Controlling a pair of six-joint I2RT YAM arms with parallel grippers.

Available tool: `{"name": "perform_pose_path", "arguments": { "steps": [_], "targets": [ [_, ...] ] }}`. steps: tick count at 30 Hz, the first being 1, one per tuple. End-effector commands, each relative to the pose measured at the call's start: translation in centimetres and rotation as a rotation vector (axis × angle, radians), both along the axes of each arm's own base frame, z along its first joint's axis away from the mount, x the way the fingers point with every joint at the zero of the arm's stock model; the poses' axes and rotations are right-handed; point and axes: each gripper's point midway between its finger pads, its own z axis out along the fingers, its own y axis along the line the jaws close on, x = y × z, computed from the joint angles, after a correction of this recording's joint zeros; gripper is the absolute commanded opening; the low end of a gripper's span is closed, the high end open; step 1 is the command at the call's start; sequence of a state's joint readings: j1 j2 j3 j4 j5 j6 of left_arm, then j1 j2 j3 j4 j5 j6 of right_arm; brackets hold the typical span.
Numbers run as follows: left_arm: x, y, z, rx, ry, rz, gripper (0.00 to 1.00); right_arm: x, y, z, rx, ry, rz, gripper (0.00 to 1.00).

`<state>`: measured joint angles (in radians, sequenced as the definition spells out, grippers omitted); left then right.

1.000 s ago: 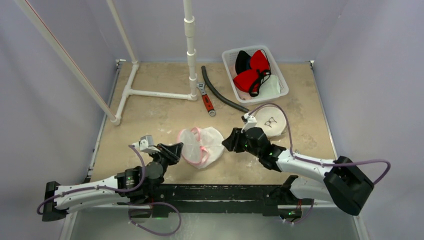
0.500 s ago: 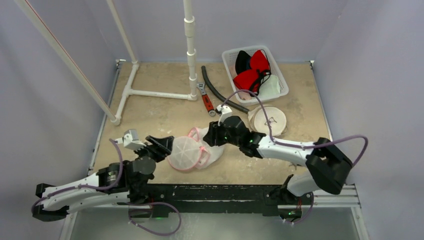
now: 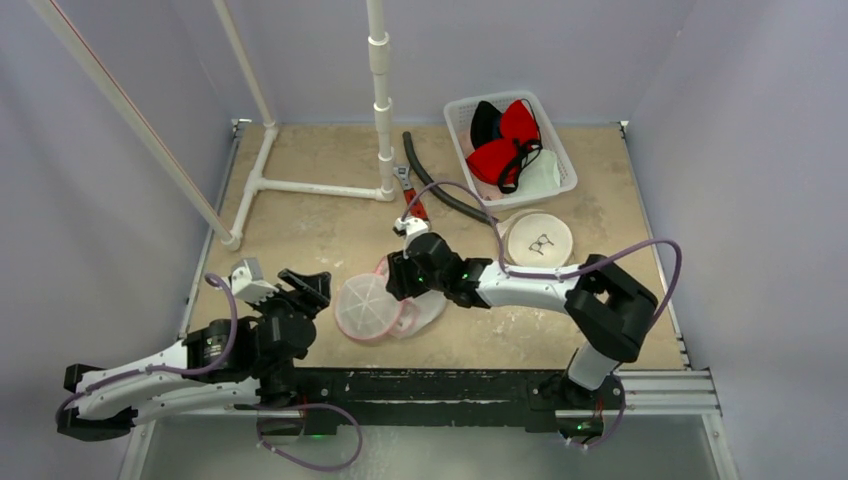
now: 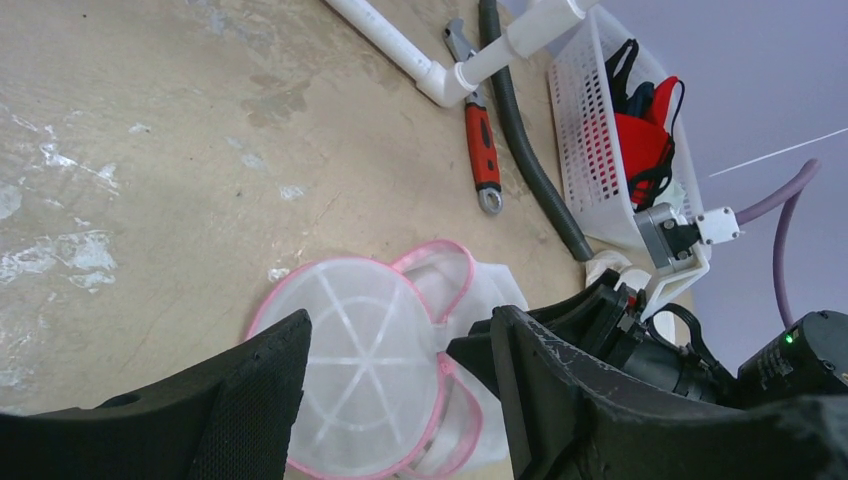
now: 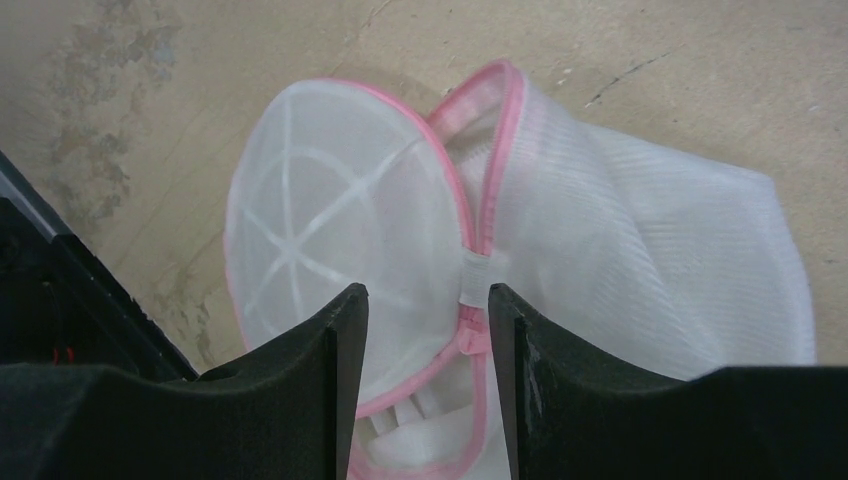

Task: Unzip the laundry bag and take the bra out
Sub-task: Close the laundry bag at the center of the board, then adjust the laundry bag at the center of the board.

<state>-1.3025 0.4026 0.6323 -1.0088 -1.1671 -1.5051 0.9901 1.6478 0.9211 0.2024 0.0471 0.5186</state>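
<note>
Sandy-brown tabletop (image 3: 300, 220) fills the overhead view, enclosed by pale lilac walls.

1. Left gripper (image 3: 305, 283): check the lower left of the overhead view. Its jaws stand wide apart and hold nothing. It sits just beside the laundry bag (image 3: 375, 308) without touching it.
2. Right gripper (image 5: 427, 300): check the right wrist view. Its fingers are parted and hang directly over the bag. The white zipper tab (image 5: 480, 275) and the pink zipper line lie in the gap between them. You cannot tell whether the fingertips touch the mesh.
3. Laundry bag: find it at lower centre of the overhead view, between the two grippers. It is white mesh with pink trim. One round, ribbed face is turned toward the left gripper, and the softer body spreads under the right gripper. The pink edges are parted at the bottom of the right wrist view, where white cloth (image 5: 420, 415) shows inside. You cannot tell whether this is the bra.
4. White basket (image 3: 560, 185): find it at upper right. It holds red and black garments (image 3: 505, 140) and a white piece (image 3: 540, 170).
5. Other items: a round white pouch (image 3: 540, 240) lies just below the basket. A red-handled wrench (image 3: 413, 205), a black hose (image 3: 440, 190) and a white pipe frame (image 3: 310, 187) lie at upper centre.
</note>
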Motion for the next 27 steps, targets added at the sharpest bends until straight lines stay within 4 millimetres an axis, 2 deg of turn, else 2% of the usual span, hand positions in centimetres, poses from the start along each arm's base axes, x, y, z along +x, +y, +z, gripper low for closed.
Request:
{"name": "perform_pose_path", "arguments": {
  "steps": [1, 6, 14, 16, 21, 24, 27],
  "targets": [
    [-0.1, -0.3, -1.1, -0.02, -0.003, -0.018, 0.65, -0.1, -0.1, -1.7, -0.115, -0.009, -0.02, 0.52],
    [-0.2, -0.5, -2.0, -0.024, 0.013, -0.03, 0.65, 0.4, -0.5, -4.0, -0.185, 0.003, -0.062, 0.53],
    [-0.3, -0.8, -2.3, -0.012, 0.02, -0.043, 0.65, 0.4, -1.1, -5.4, -0.218, 0.012, -0.092, 0.48],
    [-0.3, -0.8, -2.3, -0.016, 0.02, -0.044, 0.65, 0.2, -1.2, -5.7, -0.221, 0.024, -0.088, 0.42],
    [-0.4, -0.9, -2.6, -0.025, 0.025, -0.052, 0.65, -0.4, -1.8, -6.3, -0.209, 0.045, -0.102, 0.13],
    [-0.5, -0.9, -2.7, -0.033, 0.027, -0.056, 0.64, -0.5, -2.2, -5.1, -0.175, 0.041, -0.13, 0.02],
    [-0.5, -0.9, -2.7, -0.037, 0.026, -0.058, 0.64, -0.7, -2.1, -2.5, -0.102, 0.026, -0.139, 0.0]
  ]
}}
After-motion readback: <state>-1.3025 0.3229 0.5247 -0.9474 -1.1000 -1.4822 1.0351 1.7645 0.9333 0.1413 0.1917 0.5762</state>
